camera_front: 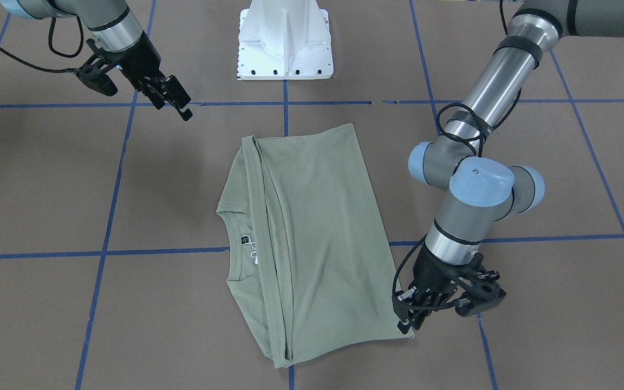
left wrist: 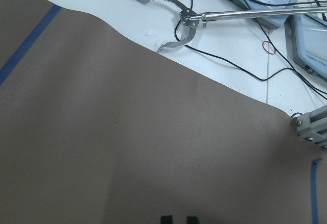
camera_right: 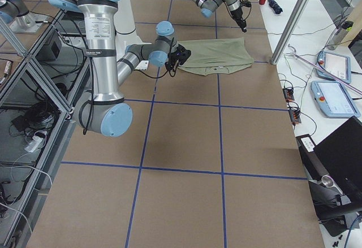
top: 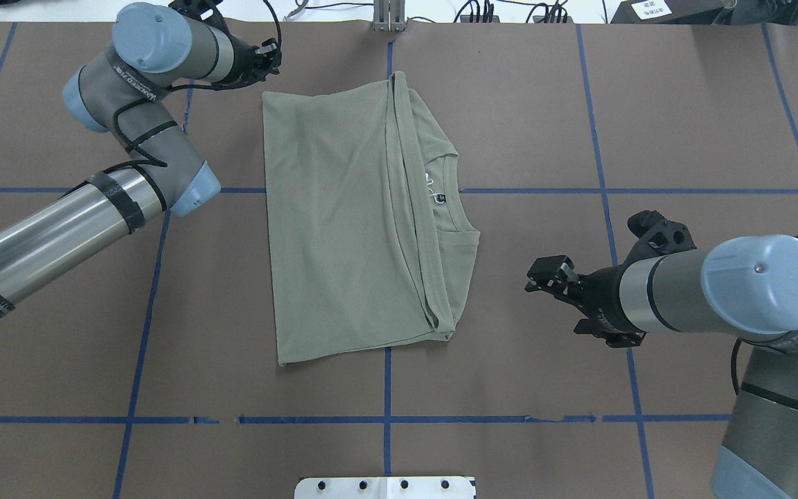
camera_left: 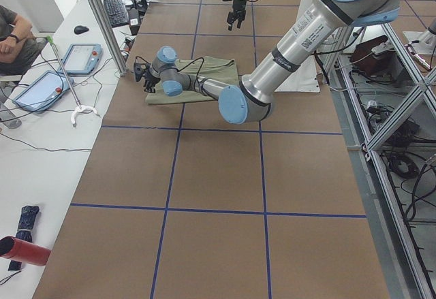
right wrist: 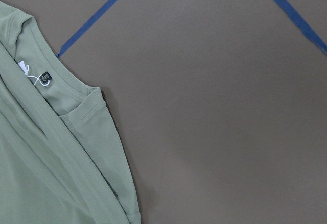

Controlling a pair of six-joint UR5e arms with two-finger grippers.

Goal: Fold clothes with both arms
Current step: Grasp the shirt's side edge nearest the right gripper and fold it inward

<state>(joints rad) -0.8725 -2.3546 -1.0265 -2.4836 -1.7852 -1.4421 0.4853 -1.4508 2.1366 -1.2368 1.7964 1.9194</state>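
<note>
The sage-green shirt (camera_front: 317, 233) lies flat in the middle of the table, folded into a rectangle. Its collar, dark label (camera_front: 245, 239) and white hang tag (right wrist: 23, 68) show along one edge. It also shows in the overhead view (top: 337, 222). My left gripper (camera_front: 410, 324) hangs just over the table beside the shirt's far corner, apart from the cloth. In the left wrist view its fingertips (left wrist: 166, 219) sit close together with nothing between them. My right gripper (top: 555, 298) is open and empty above bare table, off the collar side.
The white pedestal base (camera_front: 285, 43) stands at the robot's edge of the table. Past the far edge lie a metal reacher tool (left wrist: 179, 20), cables and teach pendants (camera_left: 78, 57). An operator (camera_left: 13, 33) sits there. A red bottle (camera_left: 24, 251) lies off the table.
</note>
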